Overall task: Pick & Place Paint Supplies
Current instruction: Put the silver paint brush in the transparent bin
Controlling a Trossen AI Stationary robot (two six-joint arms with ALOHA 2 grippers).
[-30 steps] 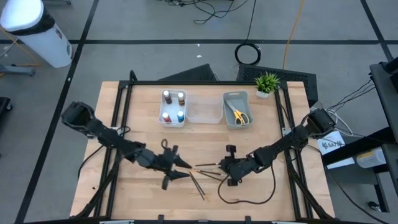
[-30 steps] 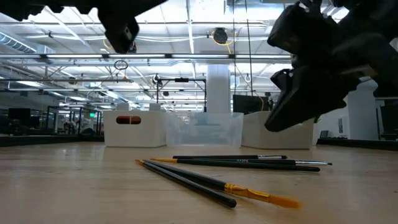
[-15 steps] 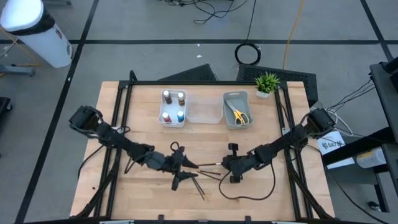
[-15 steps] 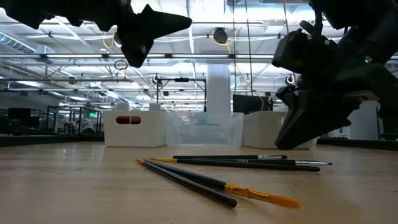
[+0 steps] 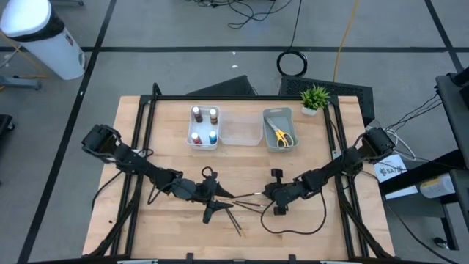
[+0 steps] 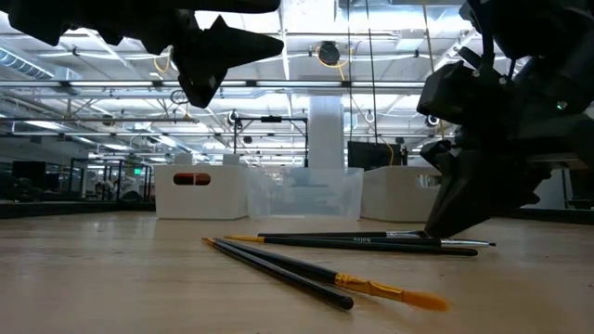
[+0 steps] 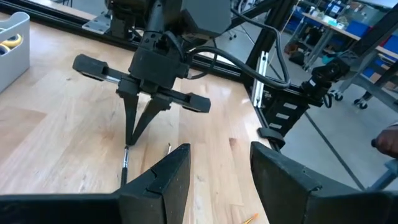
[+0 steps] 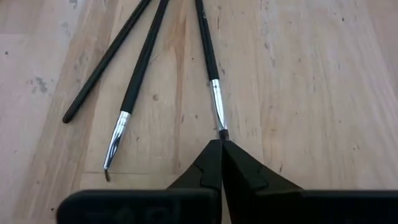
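Low view: brushes (image 6: 362, 243) on wooden table (image 6: 111, 278); right end effector (image 8: 221, 144) pinched together, left end effector (image 7: 214, 165) apart.

Right fingers (image 8: 221, 163) pinch a brush (image 8: 210, 68) tip; two brushes (image 8: 134, 81) alongside.

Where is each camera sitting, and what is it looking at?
High view: above the table, looking straight down; shows both arms, the left gripper and right gripper meeting over the brushes.
Low view: at table-top height, looking level across the table at the brushes and white tray; both arms hang in from above.
Left wrist view: on the left arm, looking past its own open fingers at the right gripper.
Right wrist view: on the right arm, looking down at its shut fingertips on a brush tip.
Shared: every view shows brushes.
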